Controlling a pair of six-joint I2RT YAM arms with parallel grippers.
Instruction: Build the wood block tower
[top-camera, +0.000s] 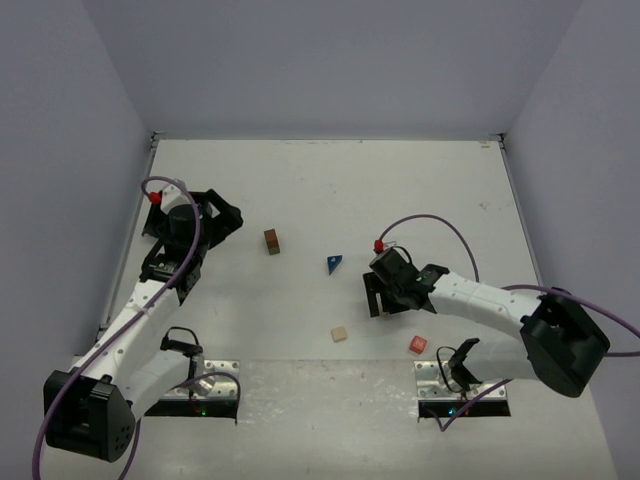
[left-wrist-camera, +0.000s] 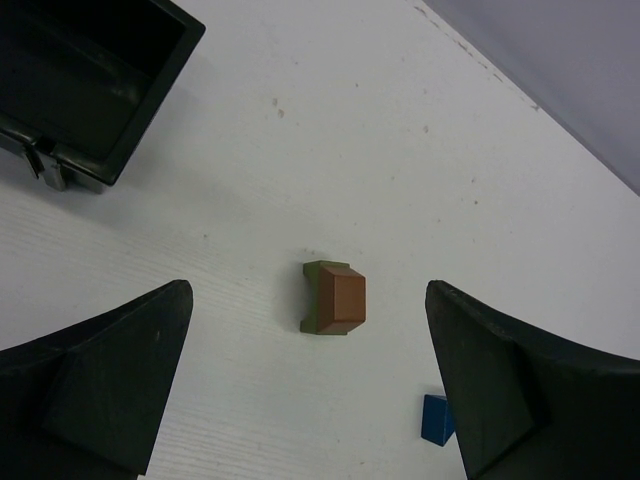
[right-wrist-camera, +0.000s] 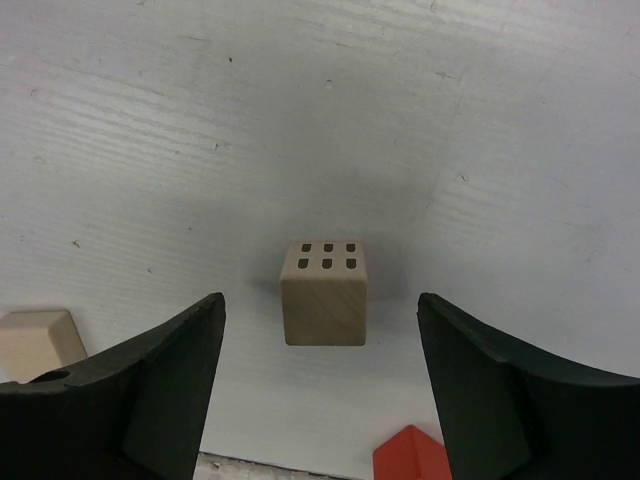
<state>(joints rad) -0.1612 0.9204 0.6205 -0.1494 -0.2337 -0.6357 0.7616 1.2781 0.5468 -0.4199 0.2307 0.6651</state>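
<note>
Item 1. A plain tan wooden cube (right-wrist-camera: 323, 293), one face marked with six small dark slots, rests on the white table (top-camera: 300, 180). It sits centred between the two fingers of the right end effector (right-wrist-camera: 320, 298). The fingers are spread, with bare table showing on both sides of the cube and no contact on either side. The overhead view does not show this cube; the end effector covers it.

Item 2. A second tan wooden block (right-wrist-camera: 35, 340) lies at the lower left edge of the right wrist view, partly behind one finger. A red wooden cube (right-wrist-camera: 410, 458) shows at the bottom edge. Both are apart from the centred cube.

Item 3. A blue triangular wooden wedge (top-camera: 334, 263) lies alone near mid-table, just left of the right end effector.

Item 4. An olive-green oblong wooden block (left-wrist-camera: 333, 298), its upward face brown, lies on the table ahead of the left end effector (left-wrist-camera: 308, 286). Its fingers are spread wide and touch nothing. The block is in line with the gap.

Item 5. A black open-topped tray (left-wrist-camera: 160, 105) sits beyond, well apart from that block.
</note>
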